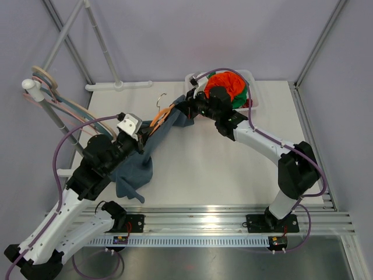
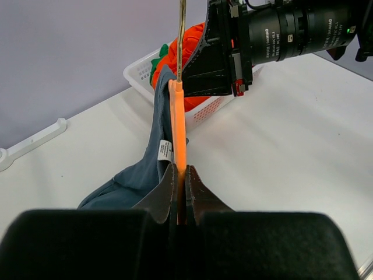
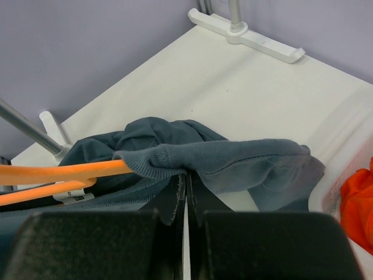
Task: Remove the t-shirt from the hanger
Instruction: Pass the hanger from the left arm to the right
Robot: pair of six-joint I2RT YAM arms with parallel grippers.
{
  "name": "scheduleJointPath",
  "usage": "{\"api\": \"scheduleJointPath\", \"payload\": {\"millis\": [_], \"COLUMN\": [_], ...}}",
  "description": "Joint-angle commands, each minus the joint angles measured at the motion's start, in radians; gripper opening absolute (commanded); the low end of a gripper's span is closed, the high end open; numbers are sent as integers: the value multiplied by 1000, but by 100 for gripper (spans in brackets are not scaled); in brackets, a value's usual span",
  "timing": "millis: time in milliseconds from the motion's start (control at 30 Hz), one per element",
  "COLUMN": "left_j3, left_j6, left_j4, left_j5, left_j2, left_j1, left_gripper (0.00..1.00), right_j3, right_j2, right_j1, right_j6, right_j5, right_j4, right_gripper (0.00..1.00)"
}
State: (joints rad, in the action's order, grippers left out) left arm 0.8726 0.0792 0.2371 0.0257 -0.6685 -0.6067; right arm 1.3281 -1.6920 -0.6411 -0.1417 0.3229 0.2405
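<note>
Pinched tight in the left gripper [image 2: 180,175]: the flat edge of the orange hanger [image 2: 178,122], jaws pressed against the plastic with no gap.

Draped over that hanger, the blue-grey t-shirt [image 2: 140,175], size tag showing just beside the bar, bulk of the cloth sagging off the near end and pooling on the table [image 1: 221,169] close to the left arm.

At the far end, clenched on a rolled hem or collar of the same shirt, the right gripper [image 3: 185,181], fingers closed with fabric bunched between them, right where the hanger's arm runs under the cloth.

Long axis of the hanger: straight from one gripper to the other, lower left to upper right from above, metal hook [image 2: 182,35] pointing up and away between them.

So, by judgement, a pull along that axis and away from the left gripper, to slide the shoulder off the tip rather than drag across the bar. Right arm nearer to the caught shoulder; left arm best kept as the anchor. Likely snag: collar catching at the hook.

Beyond them, a white basket [image 2: 137,73] of orange and green cloth just behind the right wrist, and a rack [image 1: 46,99] with spare hangers at the far left.
</note>
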Motion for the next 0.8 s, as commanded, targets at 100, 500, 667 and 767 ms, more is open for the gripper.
{"api": "scheduleJointPath", "payload": {"millis": [100,500,667,767], "left_j3": [26,34,52,65], "left_j6": [24,16,21,24], "left_j4": [-53,-36,-7,13], "left_j5": [131,158,155,161], "left_j2": [49,107,84,67], "left_j1": [-4,-4,-4,-4], "left_gripper": [0,0,0,0], "right_j3": [2,-41,-107,-176], "right_j2": [45,61,103,161], "right_j1": [50,132,132,132], "right_j6": [-4,-30,-3,39], "right_j5": [-123,-119,-73,-24], "right_j4": [14,32,103,166], "right_gripper": [0,8,49,67]}}
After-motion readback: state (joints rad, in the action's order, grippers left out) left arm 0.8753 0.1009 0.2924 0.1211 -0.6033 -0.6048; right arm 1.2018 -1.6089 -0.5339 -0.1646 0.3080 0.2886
